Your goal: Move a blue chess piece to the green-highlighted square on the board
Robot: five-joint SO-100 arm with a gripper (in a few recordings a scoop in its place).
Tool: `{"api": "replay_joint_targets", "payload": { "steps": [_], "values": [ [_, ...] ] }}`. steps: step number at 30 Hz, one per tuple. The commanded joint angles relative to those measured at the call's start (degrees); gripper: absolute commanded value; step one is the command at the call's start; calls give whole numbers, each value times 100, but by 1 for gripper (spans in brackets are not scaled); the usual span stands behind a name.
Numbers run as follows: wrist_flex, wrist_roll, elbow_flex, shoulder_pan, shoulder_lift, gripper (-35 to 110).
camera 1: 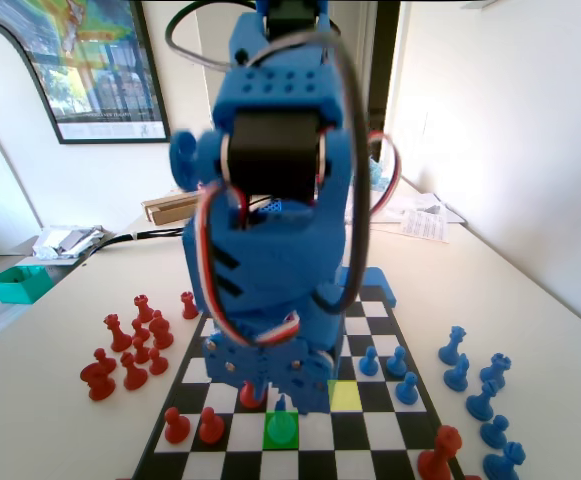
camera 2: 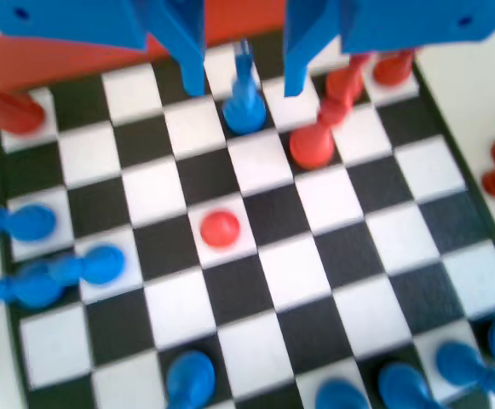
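White walls, a framed poster and a pale surface are what I log behind the board.

Arm: blue, bent steeply forward over the board in the fixed view, wrist pointed down at the near rows.

Tool: jaws hang from the top of the wrist view, parted, one on each side of the blue chess piece. I cannot tell whether they touch it.

Open room: empty squares run through the board's middle in the wrist view. A red pawn stands just right of the piece. Blue pawns line the left edge and bottom.

Task item: small, blue, round base, thin pointed tip, upright. In the fixed view it stands on the green-highlighted square, with the yellow square nearby, up and to the right.
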Motion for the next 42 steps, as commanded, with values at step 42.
{"api": "replay_joint_targets", "payload": {
  "steps": [42],
  "values": [
    [3604, -2188, 3226, -589, 9563, 8]
  ]
}}
